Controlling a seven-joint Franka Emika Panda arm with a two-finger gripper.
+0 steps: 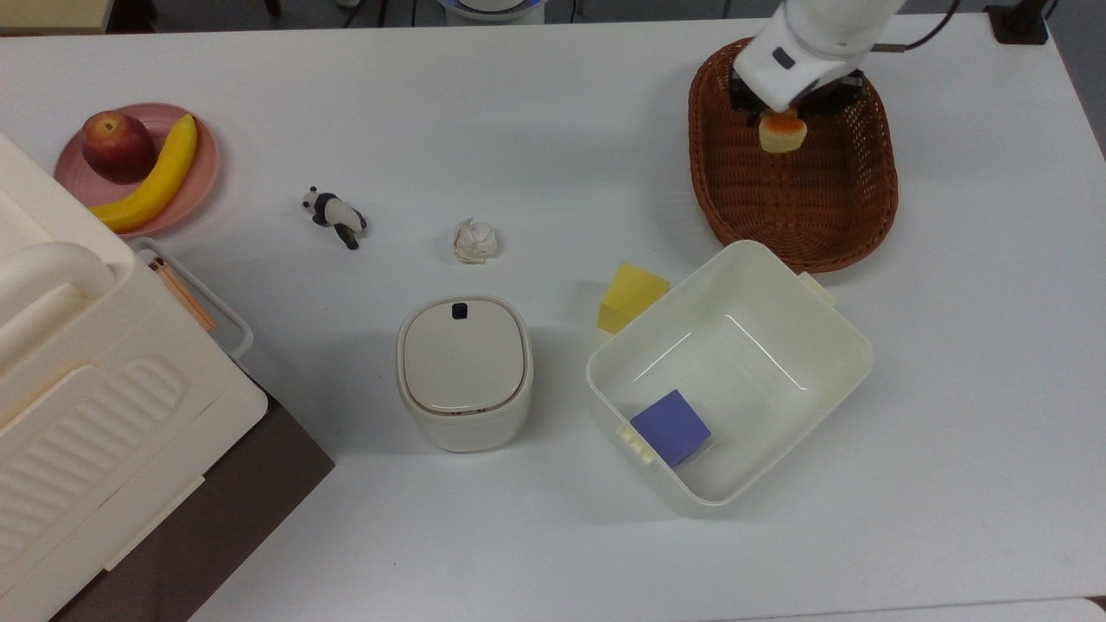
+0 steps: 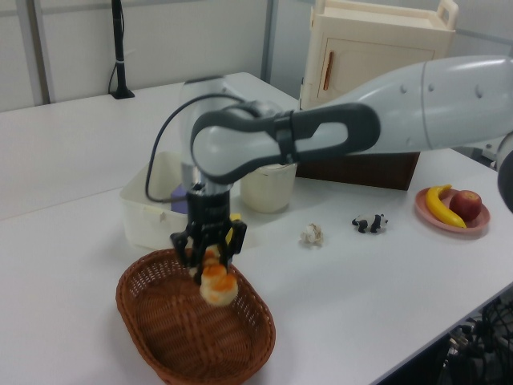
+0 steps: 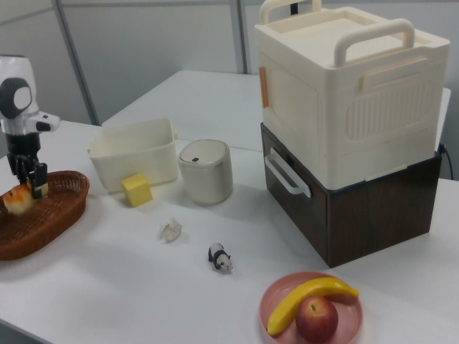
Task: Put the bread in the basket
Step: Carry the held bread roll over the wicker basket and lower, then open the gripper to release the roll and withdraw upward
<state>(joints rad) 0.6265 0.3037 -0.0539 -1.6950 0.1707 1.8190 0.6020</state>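
The bread [image 1: 782, 132] [image 2: 217, 285] [image 3: 19, 198] is a small loaf with an orange-brown top and cream sides. It hangs in my gripper [image 1: 785, 111] [image 2: 207, 258] [image 3: 26, 179], which is opening to let it go. Gripper and bread are over the inside of the brown wicker basket [image 1: 855, 207] [image 2: 168, 337] [image 3: 50, 215], near the basket's far end in the top view. The bread is above the basket floor, not resting on it.
A cream tub [image 1: 821, 311] with a purple cube [image 1: 670, 427] sits beside the basket, a yellow block [image 1: 631, 297] next to it. A lidded bin [image 1: 465, 371], paper ball [image 1: 476, 240], toy panda [image 1: 335, 216] and fruit plate [image 1: 203, 164] lie toward the top view's left.
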